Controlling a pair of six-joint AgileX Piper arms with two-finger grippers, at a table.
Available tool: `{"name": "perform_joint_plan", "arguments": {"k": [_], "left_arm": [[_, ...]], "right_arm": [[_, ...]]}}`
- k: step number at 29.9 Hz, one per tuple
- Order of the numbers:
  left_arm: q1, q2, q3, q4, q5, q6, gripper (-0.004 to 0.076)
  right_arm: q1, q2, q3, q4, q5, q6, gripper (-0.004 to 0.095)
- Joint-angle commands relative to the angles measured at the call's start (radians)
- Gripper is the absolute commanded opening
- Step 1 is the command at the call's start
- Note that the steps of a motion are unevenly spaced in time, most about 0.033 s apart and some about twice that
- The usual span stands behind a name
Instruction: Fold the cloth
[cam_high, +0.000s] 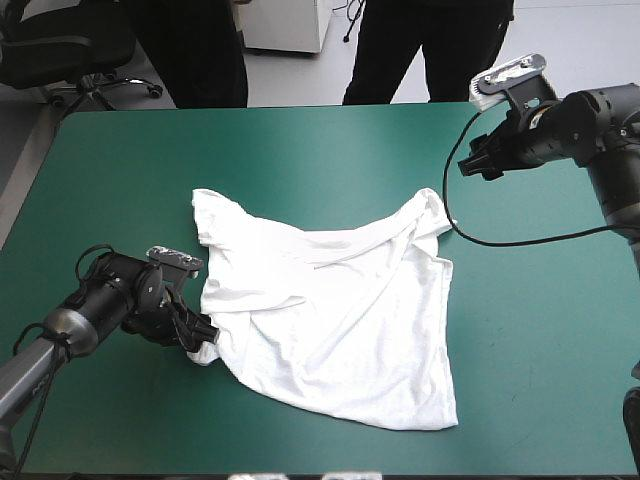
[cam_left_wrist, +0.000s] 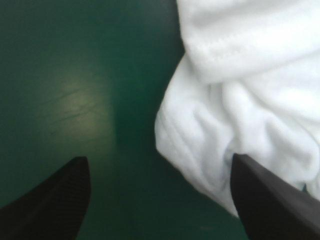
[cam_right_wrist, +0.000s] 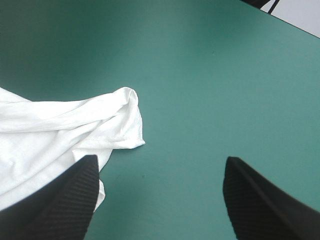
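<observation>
T-shirt (cam_high: 330, 310) against left gripper's (cam_high: 203, 337) open fingers (cam_left_wrist: 270, 205)

The high view looks forward and down from above and behind the robot, most of the table (cam_high: 300, 140) in frame, its far edge at 12 o'clock. The left wrist view sits very close, low over the T-shirt (cam_left_wrist: 240, 100) at its 8 o'clock corner. The right wrist view stands farther off, facing its 2 o'clock corner. All three share the T-shirt.

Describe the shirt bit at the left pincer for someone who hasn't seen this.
Teal-green table, white T-shirt spread mid-table. At its near-left edge, by the open left pincer, sits a bunched lump of cloth; the rest lies flatter.
</observation>
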Motion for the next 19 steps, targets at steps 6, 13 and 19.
{"name": "perform_joint_plan", "arguments": {"k": [6, 13, 19], "left_arm": [[-0.002, 0.097, -0.012, -0.081, -0.118, 0.036, 0.0486], [-0.002, 0.16, -0.012, -0.174, -0.122, 0.111, 0.0271], [-0.002, 0.169, -0.012, -0.179, -0.136, 0.127, 0.0043]], "right_arm": [[-0.004, -0.043, -0.022, 0.0, -0.028, -0.009, 0.0648], [-0.004, -0.043, -0.022, 0.0, 0.018, -0.009, 0.0648], [-0.004, -0.058, -0.018, 0.007, 0.095, -0.009, 0.0638]]}}
